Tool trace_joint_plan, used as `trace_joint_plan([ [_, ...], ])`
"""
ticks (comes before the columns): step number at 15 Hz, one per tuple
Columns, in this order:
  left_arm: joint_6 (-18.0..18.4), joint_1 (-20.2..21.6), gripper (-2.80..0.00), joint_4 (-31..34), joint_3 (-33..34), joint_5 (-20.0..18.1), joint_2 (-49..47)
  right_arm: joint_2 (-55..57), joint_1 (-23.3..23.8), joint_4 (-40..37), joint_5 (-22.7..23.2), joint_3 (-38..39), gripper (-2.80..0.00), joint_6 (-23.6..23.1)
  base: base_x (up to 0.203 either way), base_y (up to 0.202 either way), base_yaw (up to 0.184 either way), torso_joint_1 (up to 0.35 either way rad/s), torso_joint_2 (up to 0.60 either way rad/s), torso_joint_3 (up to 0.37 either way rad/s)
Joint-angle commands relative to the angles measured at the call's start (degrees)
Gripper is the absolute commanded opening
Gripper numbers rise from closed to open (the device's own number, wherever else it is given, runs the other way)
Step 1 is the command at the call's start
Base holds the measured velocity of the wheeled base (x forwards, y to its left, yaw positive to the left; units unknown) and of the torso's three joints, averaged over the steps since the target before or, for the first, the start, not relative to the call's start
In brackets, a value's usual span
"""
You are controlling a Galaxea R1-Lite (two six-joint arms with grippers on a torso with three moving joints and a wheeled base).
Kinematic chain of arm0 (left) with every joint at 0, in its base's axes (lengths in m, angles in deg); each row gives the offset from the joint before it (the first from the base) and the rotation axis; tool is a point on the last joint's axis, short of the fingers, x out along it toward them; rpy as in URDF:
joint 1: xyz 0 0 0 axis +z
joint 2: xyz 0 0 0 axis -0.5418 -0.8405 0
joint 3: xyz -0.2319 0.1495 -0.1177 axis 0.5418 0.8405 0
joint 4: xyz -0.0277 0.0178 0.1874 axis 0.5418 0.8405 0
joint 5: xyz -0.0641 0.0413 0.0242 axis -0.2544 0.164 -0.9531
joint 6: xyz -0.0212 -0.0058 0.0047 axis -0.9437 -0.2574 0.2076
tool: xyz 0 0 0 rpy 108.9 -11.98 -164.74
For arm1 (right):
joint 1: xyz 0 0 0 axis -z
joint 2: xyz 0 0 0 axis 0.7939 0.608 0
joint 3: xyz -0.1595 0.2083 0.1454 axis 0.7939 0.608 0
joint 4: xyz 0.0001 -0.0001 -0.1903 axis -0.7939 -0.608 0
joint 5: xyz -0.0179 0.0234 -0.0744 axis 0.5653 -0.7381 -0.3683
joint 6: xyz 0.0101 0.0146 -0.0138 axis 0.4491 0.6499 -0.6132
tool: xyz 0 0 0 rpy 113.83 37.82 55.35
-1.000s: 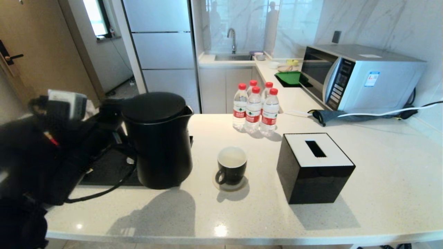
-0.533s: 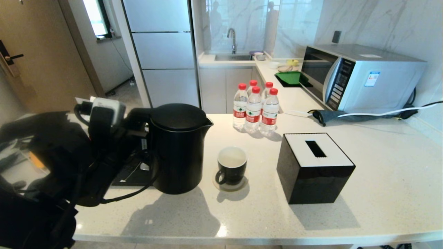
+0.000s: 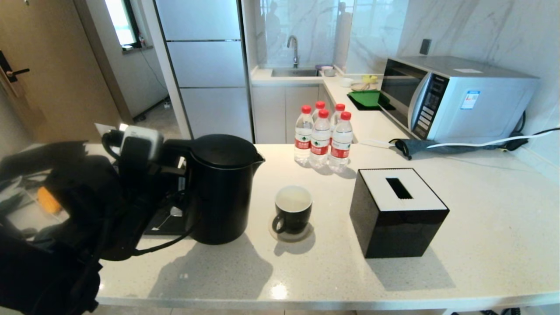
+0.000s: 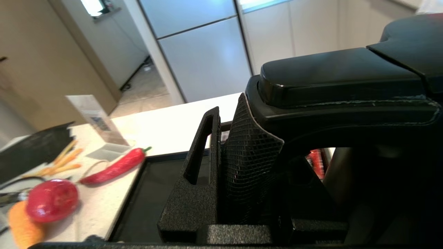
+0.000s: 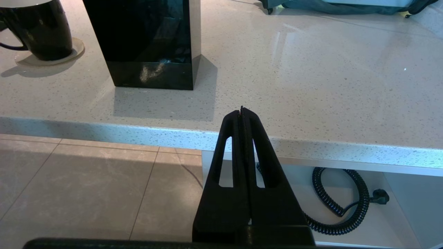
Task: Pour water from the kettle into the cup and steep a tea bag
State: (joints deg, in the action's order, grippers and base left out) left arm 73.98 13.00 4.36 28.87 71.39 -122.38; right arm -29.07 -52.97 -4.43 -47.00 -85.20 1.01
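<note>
1. Kitchen setting: a pale speckled bench (image 3: 332, 271) with a microwave (image 3: 455, 96) at 2 o'clock and a sink (image 3: 295, 72) at 12 in the head view.
2. Left gripper (image 4: 242, 152), at 9 o'clock, has its jaws pinching the kettle (image 3: 221, 188) by the top of its loop handle (image 4: 346, 100); the kettle stands upright, its base at the bench.
3. Just beside the kettle, toward 3 o'clock, the cup (image 3: 293, 209) sits empty on a coaster (image 3: 291, 234).
4. Further toward 3 o'clock stands a black tissue box (image 3: 396, 212); five water bottles (image 3: 323, 138) cluster at 12.
5. Right gripper (image 5: 242, 114) hangs off the bench's near edge, jaws pressed together and empty.
</note>
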Motion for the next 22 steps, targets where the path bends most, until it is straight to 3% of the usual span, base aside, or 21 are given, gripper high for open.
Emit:
trace_joint_plan([
  [1, 0.82, 0.03, -2.80, -0.49, -0.24, 0.35, -0.74, 0.07, -0.02, -0.01, 0.03, 0.00, -2.80, -0.04, 0.000, 0.000, 0.000, 0.000, 0.00, 0.000],
  [8, 3.00, 0.03, -2.80, 2.36, -3.05, 0.46, -2.15, 0.07, -0.02, -0.01, 0.03, 0.00, -2.80, -0.04, 0.000, 0.000, 0.000, 0.000, 0.00, 0.000],
  [18, 10.97, -0.57, -2.80, 9.73, -8.51, 0.35, -2.41, 0.07, -0.02, -0.01, 0.03, 0.00, -2.80, -0.04, 0.000, 0.000, 0.000, 0.000, 0.00, 0.000],
  [22, 11.10, -1.34, -2.80, 10.05, -9.29, 0.35, -2.15, 0.07, -0.02, -0.01, 0.03, 0.00, -2.80, -0.04, 0.000, 0.000, 0.000, 0.000, 0.00, 0.000],
])
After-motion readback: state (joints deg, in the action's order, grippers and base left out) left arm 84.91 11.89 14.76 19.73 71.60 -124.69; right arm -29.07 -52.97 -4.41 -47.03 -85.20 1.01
